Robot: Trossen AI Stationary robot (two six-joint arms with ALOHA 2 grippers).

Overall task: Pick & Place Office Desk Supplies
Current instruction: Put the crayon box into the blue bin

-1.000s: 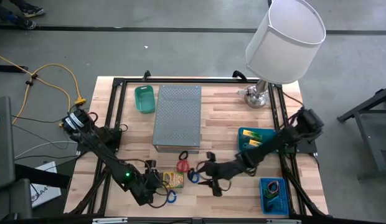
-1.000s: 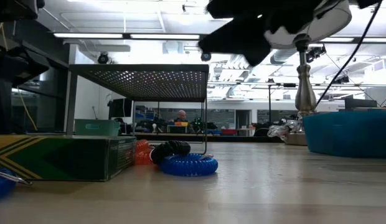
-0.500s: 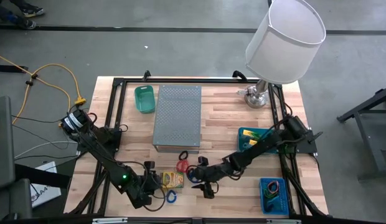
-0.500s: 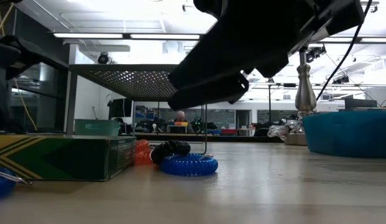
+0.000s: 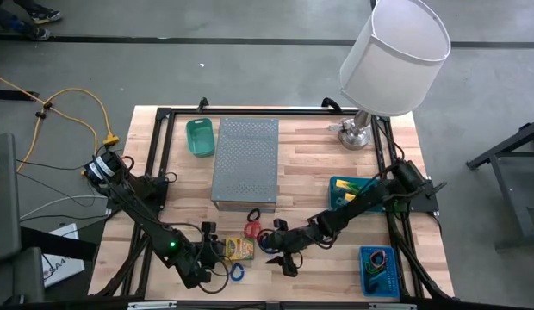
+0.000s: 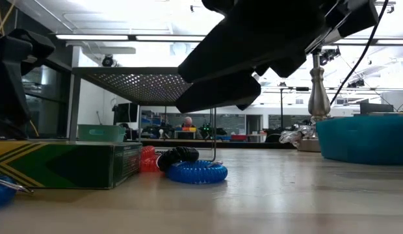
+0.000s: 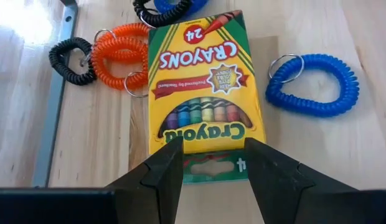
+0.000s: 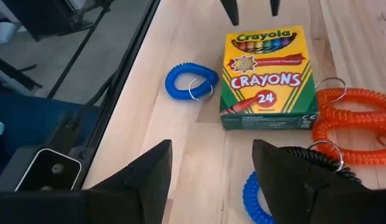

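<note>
Left end effector (image 7: pixel 213 163), released, straddles the near end of the Crayola crayon box (image 7: pixel 205 90), long axis pointing straight ahead; right end effector (image 8: pixel 211 168) hovers released opposite.

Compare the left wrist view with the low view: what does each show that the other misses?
Only the left wrist view shows the crayon box's printed top and the left gripper open at its end. Only the low view shows the perforated metal box, lamp stem and blue bin. Both show the crayon box, orange coil and black coil.
</note>
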